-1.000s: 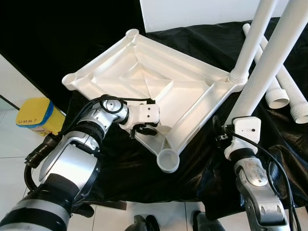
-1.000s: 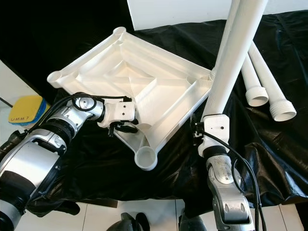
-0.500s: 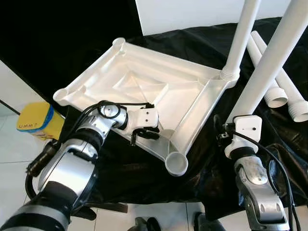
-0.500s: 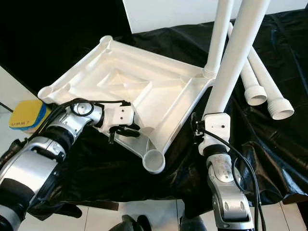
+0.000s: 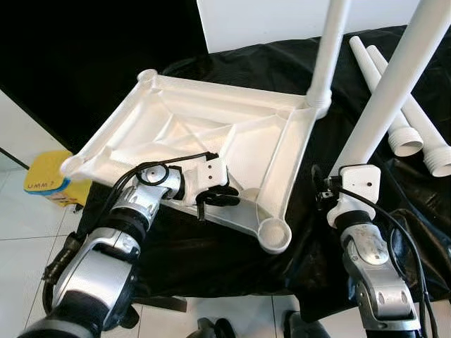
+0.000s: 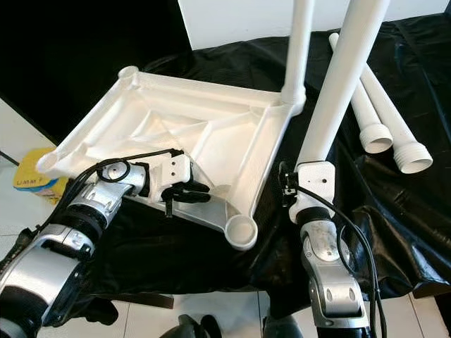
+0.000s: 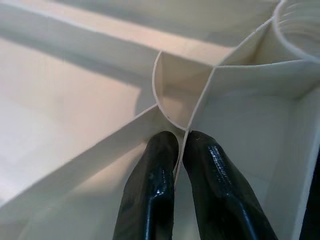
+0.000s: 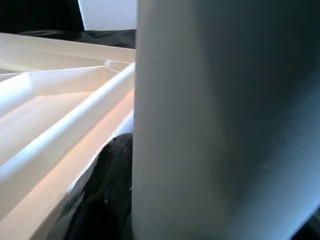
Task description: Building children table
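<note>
turned and tilted since a second ago, the white tabletop (image 5: pixel 211 134) lies upside down on the black cloth (image 5: pixel 211 260), left gripper (image 7: pixel 179 150) pinching its rib, right gripper (image 5: pixel 345 193) clamping a leg (image 5: pixel 394 84) beside it.

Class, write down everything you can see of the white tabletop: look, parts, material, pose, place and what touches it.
The white tabletop looks like moulded plastic and lies underside up, tilted, on a black cloth. Raised ribs cross its hollow underside, and a round socket sits at each corner; the nearest socket is empty. One white leg stands upright in the far right socket. The left gripper has its jaws shut on a thin rib near the front edge. The right gripper holds another leg beside the tabletop's right edge.
</note>
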Robot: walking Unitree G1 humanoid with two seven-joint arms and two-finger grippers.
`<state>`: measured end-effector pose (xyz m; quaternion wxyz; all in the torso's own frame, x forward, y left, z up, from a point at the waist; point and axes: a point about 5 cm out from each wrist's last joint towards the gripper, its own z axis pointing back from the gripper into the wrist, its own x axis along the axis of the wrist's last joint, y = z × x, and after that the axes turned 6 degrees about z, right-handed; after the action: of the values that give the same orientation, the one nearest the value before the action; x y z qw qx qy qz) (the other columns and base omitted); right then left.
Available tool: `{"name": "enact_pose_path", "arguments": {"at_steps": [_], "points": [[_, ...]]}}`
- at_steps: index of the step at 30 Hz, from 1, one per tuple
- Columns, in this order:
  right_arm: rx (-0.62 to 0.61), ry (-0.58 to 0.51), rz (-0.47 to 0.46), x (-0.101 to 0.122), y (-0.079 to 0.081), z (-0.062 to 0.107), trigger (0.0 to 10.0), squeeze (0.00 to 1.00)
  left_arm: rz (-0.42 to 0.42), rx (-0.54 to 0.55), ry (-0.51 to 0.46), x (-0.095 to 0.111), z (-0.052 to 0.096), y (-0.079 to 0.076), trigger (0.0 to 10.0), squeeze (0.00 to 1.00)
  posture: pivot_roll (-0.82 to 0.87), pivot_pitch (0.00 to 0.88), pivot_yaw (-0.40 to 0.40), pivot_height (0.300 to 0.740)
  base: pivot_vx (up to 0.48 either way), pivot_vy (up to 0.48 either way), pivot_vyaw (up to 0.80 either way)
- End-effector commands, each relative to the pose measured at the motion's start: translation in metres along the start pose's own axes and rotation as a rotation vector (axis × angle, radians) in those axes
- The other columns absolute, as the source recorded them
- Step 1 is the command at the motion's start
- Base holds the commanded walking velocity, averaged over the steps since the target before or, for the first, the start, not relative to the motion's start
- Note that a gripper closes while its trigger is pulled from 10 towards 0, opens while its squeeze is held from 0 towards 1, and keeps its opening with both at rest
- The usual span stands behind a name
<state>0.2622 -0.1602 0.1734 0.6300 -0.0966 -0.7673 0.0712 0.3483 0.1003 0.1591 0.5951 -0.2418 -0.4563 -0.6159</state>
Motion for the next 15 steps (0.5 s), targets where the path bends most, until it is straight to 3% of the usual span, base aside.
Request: {"name": "enact_pose_path", "arguments": {"at_steps": [1, 8, 15], "points": [[0.025, -0.005, -0.011, -0.001, 0.006, 0.000, 10.0, 0.00, 0.142, 0.143, 0.005, -0.022, 0.009, -0.006, 0.0, 0.00, -0.32, 0.138, 0.136, 0.740, 0.000, 0.000, 0.00], [0.048, -0.009, -0.019, 0.000, 0.009, -0.006, 10.0, 0.00, 0.185, 0.166, -0.067, -0.010, 0.002, -0.025, 0.0, 0.00, -0.29, 0.135, 0.121, 0.740, 0.000, 0.000, 0.00], [0.059, -0.011, -0.029, 0.000, 0.012, -0.008, 10.0, 0.00, 0.208, 0.197, -0.129, 0.001, -0.009, -0.031, 0.0, 0.00, -0.27, 0.137, 0.115, 0.740, 0.000, 0.000, 0.00]]}}
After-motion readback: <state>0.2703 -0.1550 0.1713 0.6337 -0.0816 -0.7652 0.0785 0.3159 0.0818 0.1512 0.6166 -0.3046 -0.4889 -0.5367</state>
